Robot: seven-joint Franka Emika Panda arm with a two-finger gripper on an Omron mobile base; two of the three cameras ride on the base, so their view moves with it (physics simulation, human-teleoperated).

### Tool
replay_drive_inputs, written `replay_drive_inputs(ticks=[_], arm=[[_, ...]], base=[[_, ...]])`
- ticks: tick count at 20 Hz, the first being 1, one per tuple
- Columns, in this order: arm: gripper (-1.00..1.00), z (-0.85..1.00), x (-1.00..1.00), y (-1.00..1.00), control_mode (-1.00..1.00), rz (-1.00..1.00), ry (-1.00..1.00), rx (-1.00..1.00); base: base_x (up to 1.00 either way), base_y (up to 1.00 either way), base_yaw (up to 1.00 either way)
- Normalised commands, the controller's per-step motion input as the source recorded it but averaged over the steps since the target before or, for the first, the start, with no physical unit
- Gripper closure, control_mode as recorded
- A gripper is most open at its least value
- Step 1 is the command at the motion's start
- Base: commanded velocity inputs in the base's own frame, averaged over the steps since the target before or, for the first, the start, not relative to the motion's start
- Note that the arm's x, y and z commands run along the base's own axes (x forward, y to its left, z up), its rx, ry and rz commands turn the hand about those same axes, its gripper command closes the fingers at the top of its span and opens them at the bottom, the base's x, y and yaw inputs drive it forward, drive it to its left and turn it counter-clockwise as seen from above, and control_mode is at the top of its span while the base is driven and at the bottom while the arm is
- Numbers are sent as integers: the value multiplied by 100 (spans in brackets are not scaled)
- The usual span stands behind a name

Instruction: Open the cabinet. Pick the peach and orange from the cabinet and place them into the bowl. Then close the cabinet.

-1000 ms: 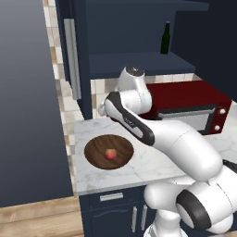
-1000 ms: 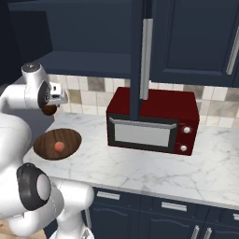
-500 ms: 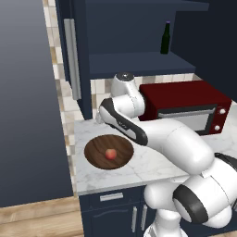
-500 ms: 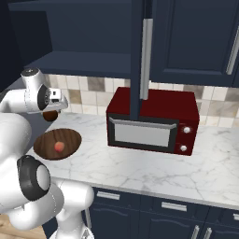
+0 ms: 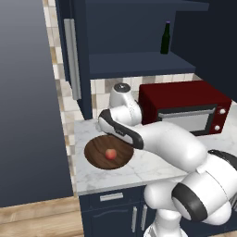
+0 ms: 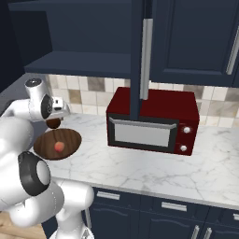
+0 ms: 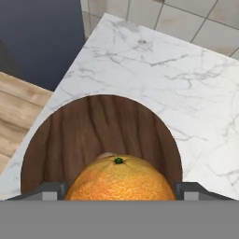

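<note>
A: Orange (image 7: 119, 179)?
B: Sits between the two pincer (image 7: 119, 192) fingertips (image 7: 49, 190) in the hand view, green stem dot up, filling the gap. Looks clamped on it, jaws wide apart around the fruit. In the right base view it shows as a dark round blob (image 6: 53, 123) just under the hand.

A: Where is that relative to the bowl?
B: Right above the bowl (image 7: 56, 140); wooden grain shows below the fruit. In the right base view the orange hangs over the bowl's (image 6: 70, 137) far rim, not resting in it.

A: Peach?
B: In the bowl already, near the middle (image 5: 110, 153), also seen from the right (image 6: 59, 146). A small pale bit peeks over the top of the orange in the hand view, can't tell if that's it.

A: Bowl placement?
B: On the marble surface (image 5: 148, 164), at the left end, near the front edge. Red microwave (image 6: 151, 121) stands well to its right against the tiled wall.

A: Cabinet?
B: Open. One door (image 5: 74, 55) swung out at left with its silver bar handle (image 5: 71, 58); the other door edge-on with its handle (image 6: 146, 58) in front of the microwave. Shelf (image 5: 139, 62) inside carries a dark green bottle (image 5: 165, 39) at the right.

A: Arm?
B: Bent low over the bowl (image 5: 99, 155), hand pointing down.
</note>
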Motion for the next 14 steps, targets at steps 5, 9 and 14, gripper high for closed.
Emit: replay_drive_inputs(ticks=[5,9,14], arm=[[100,-42,10,0,-100,0,0,-1],[100,-34,15,0,-100,0,0,0],[100,-28,19,0,-100,0,0,0]], base=[[0,0,0],[0,0,0],[0,0,0]])
